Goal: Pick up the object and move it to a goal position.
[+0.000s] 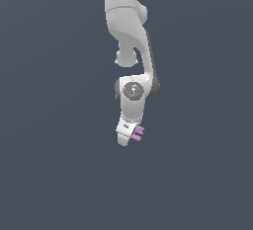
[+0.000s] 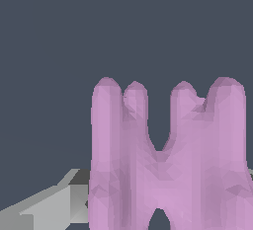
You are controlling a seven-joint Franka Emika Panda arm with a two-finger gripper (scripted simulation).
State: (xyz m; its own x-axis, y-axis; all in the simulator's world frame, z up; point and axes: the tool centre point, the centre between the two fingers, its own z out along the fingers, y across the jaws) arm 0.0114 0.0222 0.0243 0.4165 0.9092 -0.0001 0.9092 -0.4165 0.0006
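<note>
Much of the pink-lilac piece (image 1: 138, 133) is hidden in the exterior view: only two short prongs poke out from behind the white gripper (image 1: 126, 137), on the side toward the exterior view's right, and the rest of its body is covered by the gripper housing. The fingertips themselves cannot be separated by eye in that view; they merge into one pale wedge at the low end of the hand. In the wrist view the pink-lilac piece (image 2: 168, 165) fills the near field, four rounded prong ends showing with a notch between the middle pair, its lower part cut off by the frame edge. Beside the piece one grey-white finger (image 2: 54, 207) is partly visible, its inner face touching the piece; the opposite finger is out of frame, bar a sliver at the edge. The claw reads as pinching the piece, since the piece sits right at the fingers, close against the gripper. No container appears in either view. Around the gripper there is only a flat dark blue-grey background (image 1: 49, 174), with no edge or marker to be made out. The arm (image 1: 129, 36) runs from the frame's top down to the gripper, its base cropped. Nothing stands near the piece.
</note>
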